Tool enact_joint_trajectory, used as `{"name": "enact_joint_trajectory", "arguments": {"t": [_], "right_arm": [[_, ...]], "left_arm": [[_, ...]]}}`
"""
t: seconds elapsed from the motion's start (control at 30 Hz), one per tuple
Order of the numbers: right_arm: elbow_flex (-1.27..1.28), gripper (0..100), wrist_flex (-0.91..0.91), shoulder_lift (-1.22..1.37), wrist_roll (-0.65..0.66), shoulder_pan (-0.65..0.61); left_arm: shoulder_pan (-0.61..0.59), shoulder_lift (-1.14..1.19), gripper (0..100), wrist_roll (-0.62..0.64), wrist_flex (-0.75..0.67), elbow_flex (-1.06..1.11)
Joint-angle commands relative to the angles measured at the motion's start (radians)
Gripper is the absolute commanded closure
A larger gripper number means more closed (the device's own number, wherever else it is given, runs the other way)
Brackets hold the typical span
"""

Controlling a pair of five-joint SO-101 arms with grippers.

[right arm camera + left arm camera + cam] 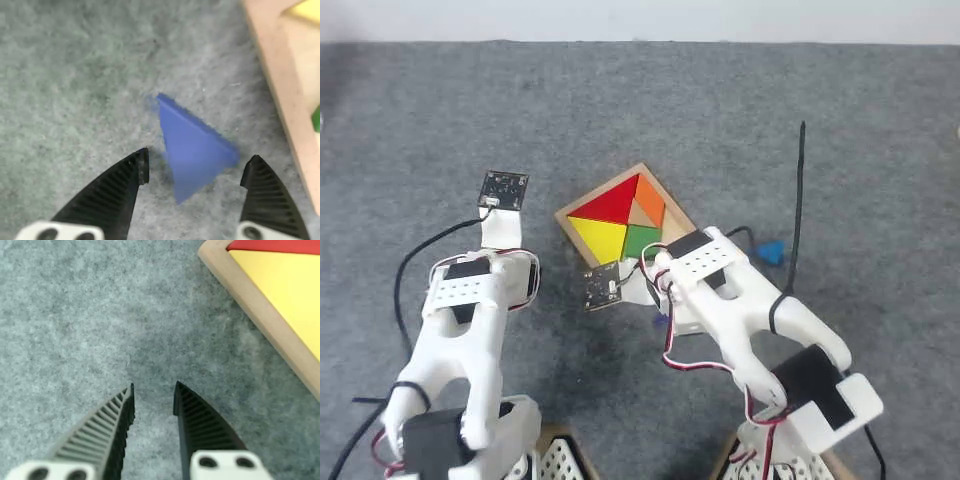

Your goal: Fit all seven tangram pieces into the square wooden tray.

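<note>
My right gripper [199,164] spread wide, straddling a flat blue triangle [195,145] on grey carpet [75,75] just beside the wooden tray [272,65]; my left gripper [154,387] slightly parted, empty, near the tray's corner.

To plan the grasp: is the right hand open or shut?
Open: the right hand has its fingers apart, either side of the blue triangle.

Tray [600,193] holds red triangle [613,203] and yellow triangle [600,238]; blue piece [771,251] outside.

Grey felt table [620,100]; on it wooden tray [562,214]; blue triangle [195,145]; light-blue piece [772,250]
</note>
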Motion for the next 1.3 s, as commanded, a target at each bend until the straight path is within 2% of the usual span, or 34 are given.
{"name": "enact_joint_trajectory", "arguments": {"t": [0.0,0.1,0.27,0.4,0.5,0.67,0.77,0.97,1.2,1.27], "right_arm": [[-0.051,70.3,0.018,-0.047,0.012,0.027],[-0.051,73.2,0.056,-0.047,0.014,0.018],[-0.052,89.5,0.056,0.005,0.008,-0.019],[-0.055,92.2,0.056,0.038,0.006,-0.054],[-0.058,89.8,0.064,0.033,0.006,-0.047],[-0.054,73.5,0.065,-0.053,-0.008,-0.013],[-0.038,66.4,0.082,-0.12,0.021,-0.059],[0.029,67.0,0.021,-0.11,0.048,-0.18],[0.018,67.1,-0.002,0.022,0.066,-0.18],[0.015,70.0,-0.002,0.035,0.075,-0.173]], "left_arm": [[0.006,-0.008,88,-0.011,-0.014,-0.004],[0.006,-0.008,88,-0.011,-0.014,-0.004],[0.006,-0.008,88,-0.011,-0.014,-0.004],[0.006,-0.008,88,-0.011,-0.014,-0.004],[0.006,-0.008,88,-0.011,-0.014,-0.004],[0.006,-0.008,88,-0.011,-0.014,-0.004],[0.006,-0.008,88,-0.011,-0.014,-0.004],[0.006,-0.008,88,-0.011,-0.014,-0.004],[0.006,-0.008,88,-0.011,-0.014,-0.004],[0.006,-0.008,88,-0.011,-0.014,-0.004]]}}
